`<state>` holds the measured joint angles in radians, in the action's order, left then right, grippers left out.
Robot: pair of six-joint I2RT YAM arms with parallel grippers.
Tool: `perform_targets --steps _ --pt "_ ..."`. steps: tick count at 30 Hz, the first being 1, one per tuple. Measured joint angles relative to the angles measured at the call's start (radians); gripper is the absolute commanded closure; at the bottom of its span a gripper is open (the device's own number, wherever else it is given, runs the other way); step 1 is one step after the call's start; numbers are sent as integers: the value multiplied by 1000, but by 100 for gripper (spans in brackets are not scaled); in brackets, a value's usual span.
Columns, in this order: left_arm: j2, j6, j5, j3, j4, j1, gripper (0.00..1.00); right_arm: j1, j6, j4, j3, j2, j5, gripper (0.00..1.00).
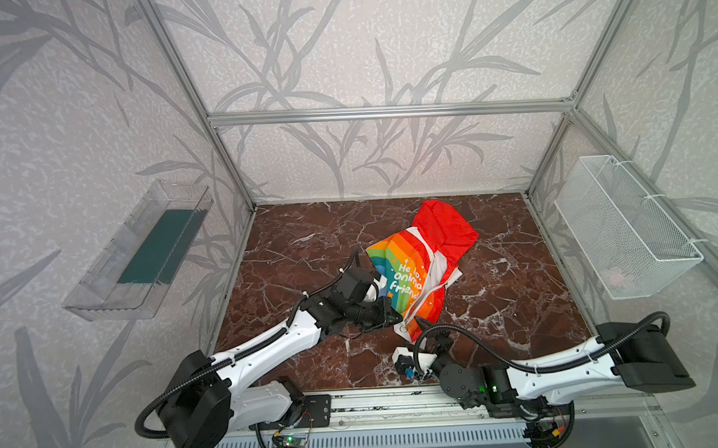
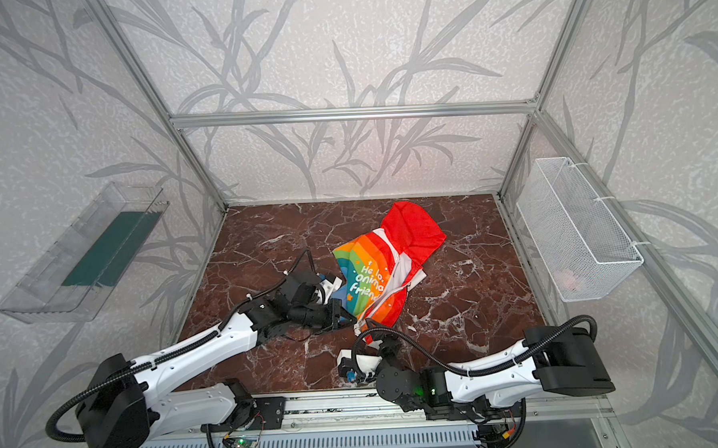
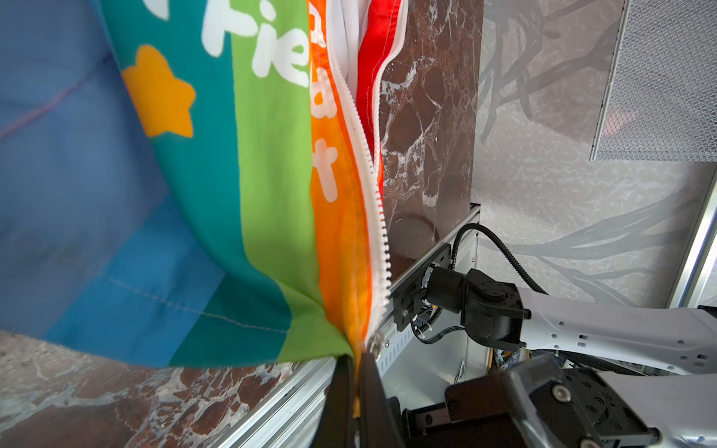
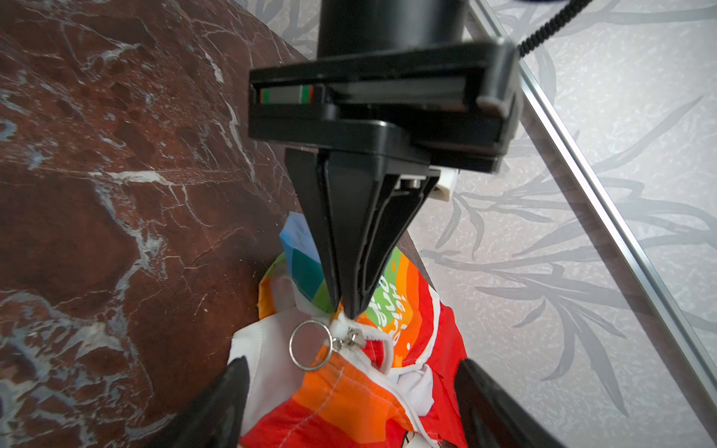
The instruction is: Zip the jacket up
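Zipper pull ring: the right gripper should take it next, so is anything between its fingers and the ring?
Nothing visible does. In the right wrist view the zipper pull ring shows uncovered against the white lining of the jacket, ahead of the open right gripper. The shut left gripper pinches the jacket's edge beyond the slider, close but not between.

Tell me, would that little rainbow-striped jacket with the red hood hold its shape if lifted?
Probably not: the thin rainbow-striped jacket bunches in soft folds where the left arm's shut jaws pinch its hem. It seems light: the fabric looks thin and lies crumpled. The round metal zipper ring would likely dangle and swing.
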<state>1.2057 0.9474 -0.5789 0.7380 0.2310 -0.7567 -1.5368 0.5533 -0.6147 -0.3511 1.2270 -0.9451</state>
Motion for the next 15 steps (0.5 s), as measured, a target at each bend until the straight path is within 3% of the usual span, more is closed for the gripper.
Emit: perform_targets --steps 15 --pt "-14 24 1 -3 -26 2 100 94 -18 -133 1 134 30 16"
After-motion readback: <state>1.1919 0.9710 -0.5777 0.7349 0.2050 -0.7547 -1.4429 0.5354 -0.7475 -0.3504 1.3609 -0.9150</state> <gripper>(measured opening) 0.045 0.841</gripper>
